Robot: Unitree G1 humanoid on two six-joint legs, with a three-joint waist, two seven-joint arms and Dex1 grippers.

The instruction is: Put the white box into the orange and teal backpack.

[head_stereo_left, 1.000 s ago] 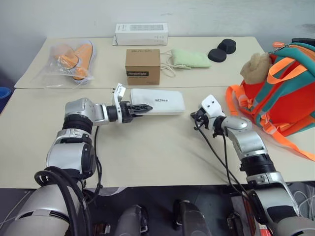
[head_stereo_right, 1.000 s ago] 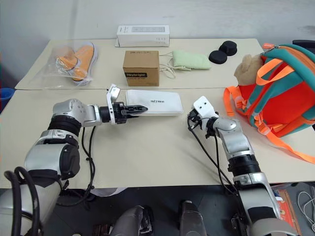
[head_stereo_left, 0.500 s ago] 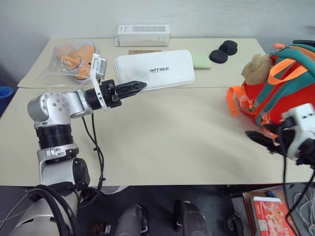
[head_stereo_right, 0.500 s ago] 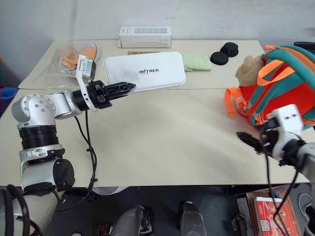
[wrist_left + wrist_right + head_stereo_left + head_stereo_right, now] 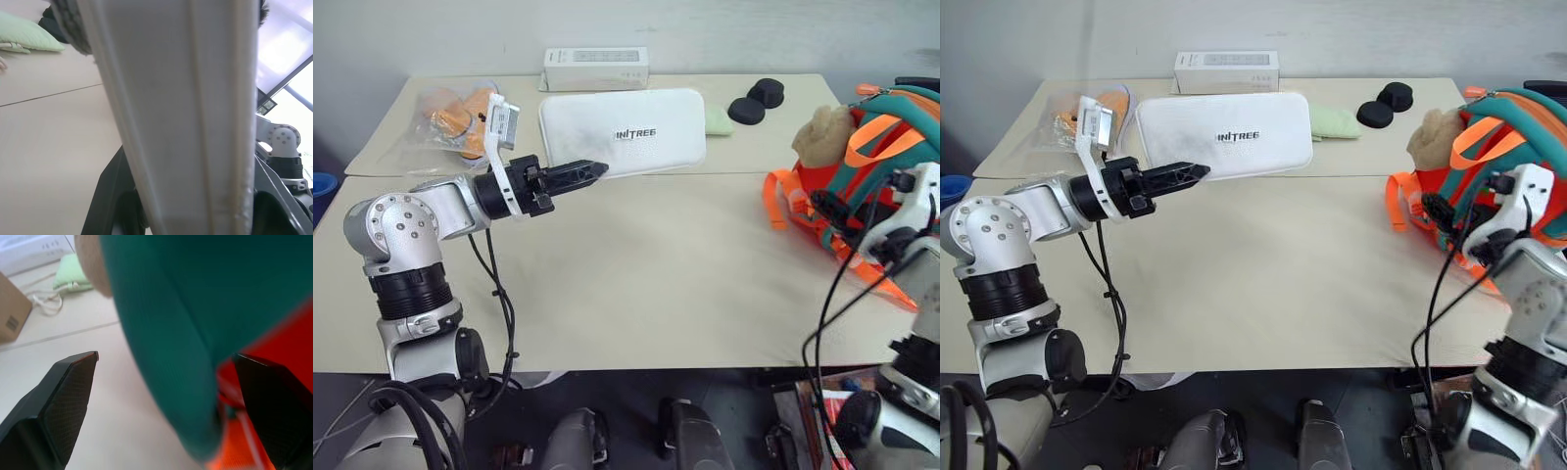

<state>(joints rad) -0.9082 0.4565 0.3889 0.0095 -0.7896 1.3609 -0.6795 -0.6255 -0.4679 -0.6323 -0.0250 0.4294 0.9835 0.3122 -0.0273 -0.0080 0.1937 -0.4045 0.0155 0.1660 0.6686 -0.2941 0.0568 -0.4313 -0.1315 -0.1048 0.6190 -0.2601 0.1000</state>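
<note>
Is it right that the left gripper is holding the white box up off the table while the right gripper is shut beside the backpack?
Not quite. The right gripper is open, fingers spread around the orange and teal backpack strap in the right wrist view. The left gripper does hold the white box up.

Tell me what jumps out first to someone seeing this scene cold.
The white box stands out: the left gripper holds it by its near edge, lifted above the table with its lettered face toward the camera. At the table's right edge sits the orange and teal backpack with a tan plush toy on it, and the right gripper is open right against its teal strap.
</note>
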